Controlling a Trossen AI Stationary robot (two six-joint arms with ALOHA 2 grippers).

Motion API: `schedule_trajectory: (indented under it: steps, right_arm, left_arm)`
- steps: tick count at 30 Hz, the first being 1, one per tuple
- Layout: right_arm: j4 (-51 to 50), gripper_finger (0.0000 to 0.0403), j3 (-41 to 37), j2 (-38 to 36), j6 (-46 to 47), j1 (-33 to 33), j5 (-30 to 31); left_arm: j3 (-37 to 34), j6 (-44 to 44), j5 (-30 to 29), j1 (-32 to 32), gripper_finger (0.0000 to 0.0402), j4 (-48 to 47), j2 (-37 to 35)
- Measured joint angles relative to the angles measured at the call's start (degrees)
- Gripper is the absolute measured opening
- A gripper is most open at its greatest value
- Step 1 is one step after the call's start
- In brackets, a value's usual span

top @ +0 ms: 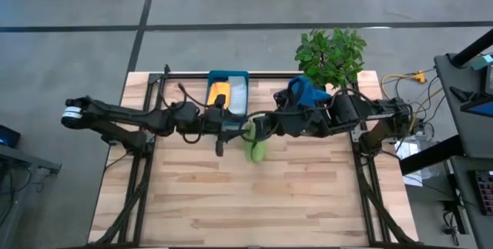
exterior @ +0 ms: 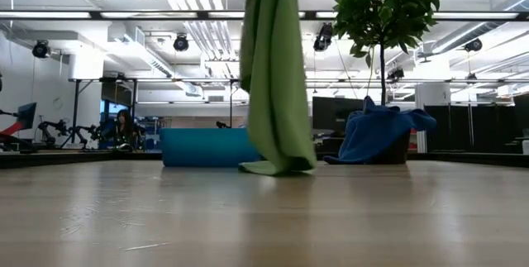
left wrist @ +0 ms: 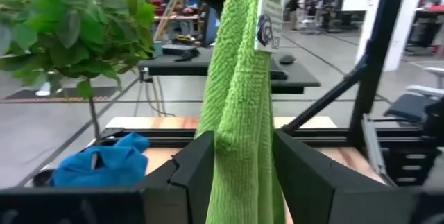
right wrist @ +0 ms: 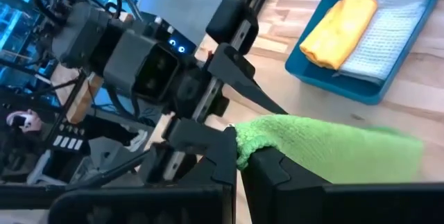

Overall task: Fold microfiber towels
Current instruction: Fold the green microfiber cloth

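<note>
Green towel (exterior: 271, 77): hangs as a long drape above the middle of the table, its bottom hem bunched on the wood — you hold it high so gravity pulls it flat before a fold, by my reading.
Right gripper (right wrist: 239, 156): fingers pressed together on the towel's top edge; this pinch carries the cloth's weight, and you see the green terry pinched between the two dark fingers in the right wrist view.
Left gripper (left wrist: 239, 158): partly closed, its fingers (left wrist: 194, 165) flanking the hanging cloth lower down and touching it on both sides; whether it squeezes the cloth or merely brackets it, you cannot tell.
Likely purpose: a second hold lower on the drape would let you spread or double the towel — a judgement only.
Teal tray (top: 216, 75): sits at the table's far edge, just behind the two grippers.
Tray contents: the orange towel (right wrist: 340, 28) and the grey towel (right wrist: 388, 30), both folded and lying side by side, touching.
Blue towel (exterior: 376, 132): an unfolded heap on the table beside the tray and in front of the potted plant (top: 331, 52), well clear of the hanging cloth.
Progress: two folded and stowed, the green in hand, the blue not yet begun.
</note>
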Motion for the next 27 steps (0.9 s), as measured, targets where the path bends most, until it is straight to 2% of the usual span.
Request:
schedule_trajectory:
  steps: [4,8,11,16,19,25,27]
  right_arm:
    - [0.1,0.0008,0.0,-0.2,-0.2,-0.7,-0.1]
    - [0.4,0.0008,0.0,-0.4,-0.3,-1.0,-0.1]
    - [0.8,0.0008,0.0,-0.4,-0.3,-1.2,0.0]
    - [3.0,0.0008,0.0,-0.4,0.3,-1.2,3.7]
    - [4.5,0.0008,0.0,-0.4,0.5,-1.4,5.9]
    - [8.9,0.0008,0.0,-0.3,0.2,-2.0,6.0]
    - [9.2,0.0008,0.0,-0.3,-0.1,-2.0,6.0]
  left_arm:
    - [0.6,2.0,-4.8,-1.6,0.0134,0.3,0.8]
    - [0.4,3.5,-15.1,-3.9,0.0134,0.0,0.9]
    - [0.3,6.9,-19.4,-5.4,0.0134,-0.1,0.9]
    - [0.7,8.7,-26.9,-8.4,0.0134,0.0,1.8]
    - [1.4,11.7,-33.3,-10.6,0.0134,0.0,3.5]
    - [4.8,15.6,-47.2,-14.1,0.0134,0.0,9.2]
    - [5.8,19.0,-49.8,-14.5,0.0135,0.1,10.7]
